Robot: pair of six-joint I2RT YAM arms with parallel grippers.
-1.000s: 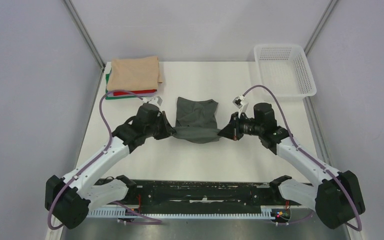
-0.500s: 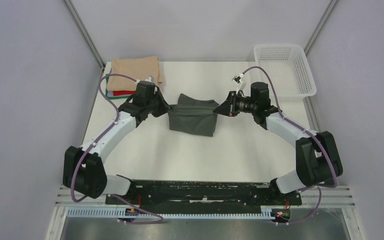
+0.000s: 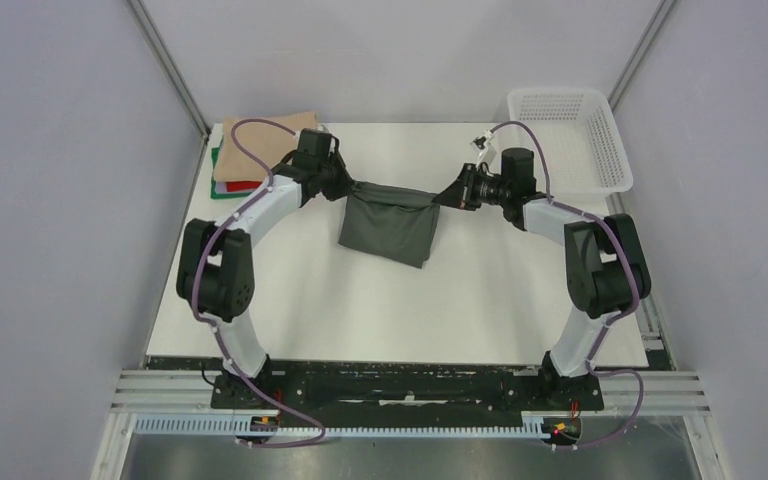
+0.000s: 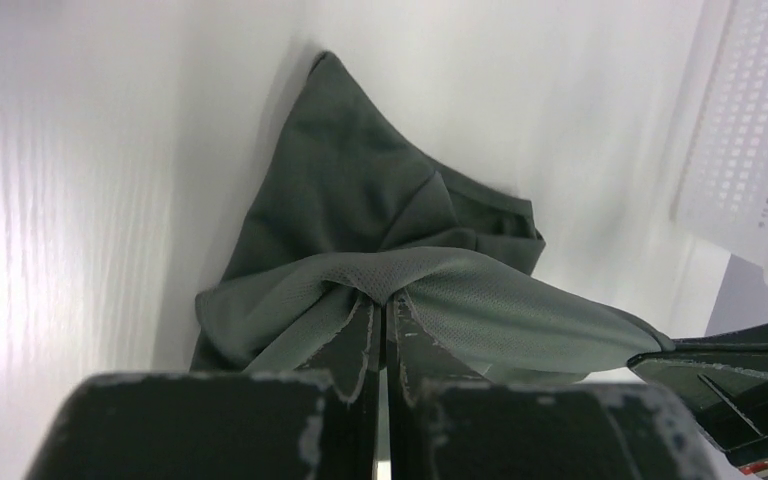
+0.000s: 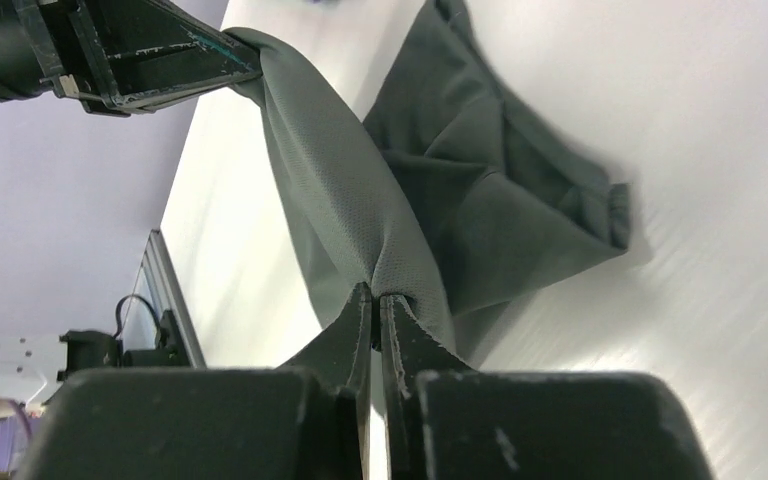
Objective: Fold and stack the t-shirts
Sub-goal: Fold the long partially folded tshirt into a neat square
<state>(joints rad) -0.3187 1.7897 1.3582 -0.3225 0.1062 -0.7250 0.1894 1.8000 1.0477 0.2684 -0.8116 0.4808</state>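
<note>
The dark charcoal-grey t-shirt (image 3: 388, 222) hangs between my two grippers above the middle of the table, its lower part draped down onto the table. My left gripper (image 3: 350, 187) is shut on its left top corner; the cloth bunches at the fingertips in the left wrist view (image 4: 384, 294). My right gripper (image 3: 442, 197) is shut on the right top corner, as the right wrist view (image 5: 375, 292) shows. The stack of folded t-shirts (image 3: 250, 165), tan on top with red and green edges beneath, lies at the back left, partly hidden by my left arm.
A white plastic lattice basket (image 3: 568, 140) stands at the back right corner of the table. The white table (image 3: 400, 310) is bounded by grey walls at the sides and back. Both arms reach far out toward the back of the table.
Both grippers have carried the grey t-shirt away from the near side toward the back and lowered its top edge a little. The arms are stretched further out.
</note>
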